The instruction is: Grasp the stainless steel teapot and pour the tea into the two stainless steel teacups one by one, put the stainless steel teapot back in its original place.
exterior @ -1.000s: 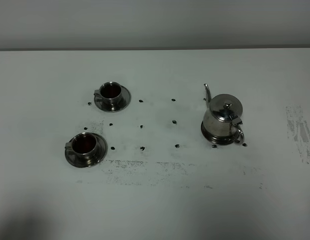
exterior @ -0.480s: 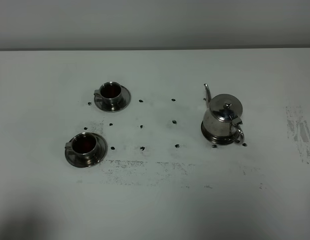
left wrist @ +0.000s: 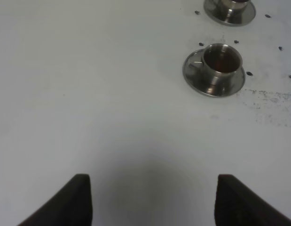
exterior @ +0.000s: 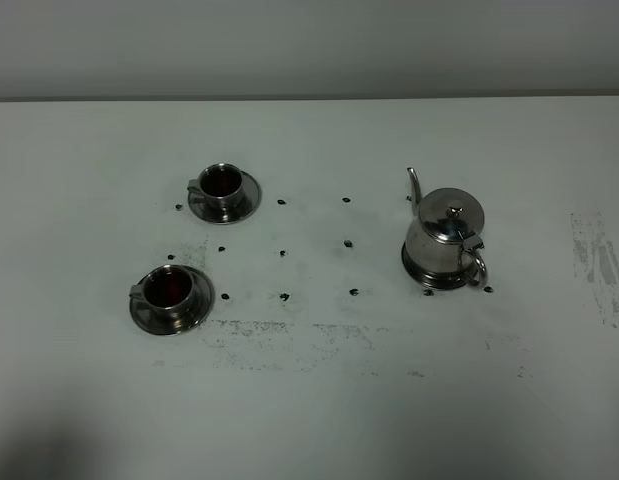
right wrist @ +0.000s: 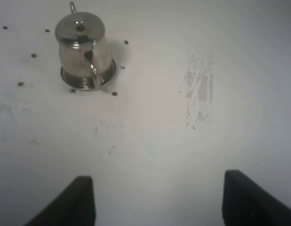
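Note:
The stainless steel teapot [exterior: 447,235] stands upright on its round steel disc [exterior: 429,277] at the right of the white table, spout pointing to the back, loop handle to the front. It also shows in the right wrist view [right wrist: 83,49], on the disc [right wrist: 72,81]. Two steel teacups on saucers stand at the left, the far one [exterior: 222,185] and the near one [exterior: 169,291], both holding dark liquid. The left wrist view shows the near cup [left wrist: 222,61] and part of the far one [left wrist: 229,4]. My left gripper [left wrist: 152,197] and right gripper [right wrist: 157,197] are open, empty and far from these things.
Small black dot marks [exterior: 283,253] lie in a grid between the cups and the teapot. A scuffed patch [exterior: 599,260] is at the table's right, and smudges [exterior: 289,340] run along the front. The table's back edge [exterior: 309,98] meets a grey wall.

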Tool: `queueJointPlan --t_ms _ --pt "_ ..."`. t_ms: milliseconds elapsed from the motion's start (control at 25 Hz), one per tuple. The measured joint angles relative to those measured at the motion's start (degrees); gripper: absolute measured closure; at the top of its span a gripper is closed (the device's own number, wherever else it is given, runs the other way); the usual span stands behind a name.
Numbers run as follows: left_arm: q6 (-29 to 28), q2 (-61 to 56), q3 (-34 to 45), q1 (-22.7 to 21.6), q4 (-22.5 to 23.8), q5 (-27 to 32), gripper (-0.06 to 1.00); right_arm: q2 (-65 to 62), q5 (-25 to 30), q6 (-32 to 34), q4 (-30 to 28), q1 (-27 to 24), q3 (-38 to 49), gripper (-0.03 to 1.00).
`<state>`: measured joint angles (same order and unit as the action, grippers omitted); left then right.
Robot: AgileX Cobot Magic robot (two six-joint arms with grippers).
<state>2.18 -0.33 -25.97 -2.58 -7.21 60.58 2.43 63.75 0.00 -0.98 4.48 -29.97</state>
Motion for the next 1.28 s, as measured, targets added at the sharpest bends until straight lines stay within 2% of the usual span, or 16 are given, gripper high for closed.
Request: queueJointPlan --t_ms 1280 --pt "0.0 0.0 0.0 0.0 0.0 0.0 0.4 0.0 0.0 0.0 0.0 0.0 0.0 0.41"
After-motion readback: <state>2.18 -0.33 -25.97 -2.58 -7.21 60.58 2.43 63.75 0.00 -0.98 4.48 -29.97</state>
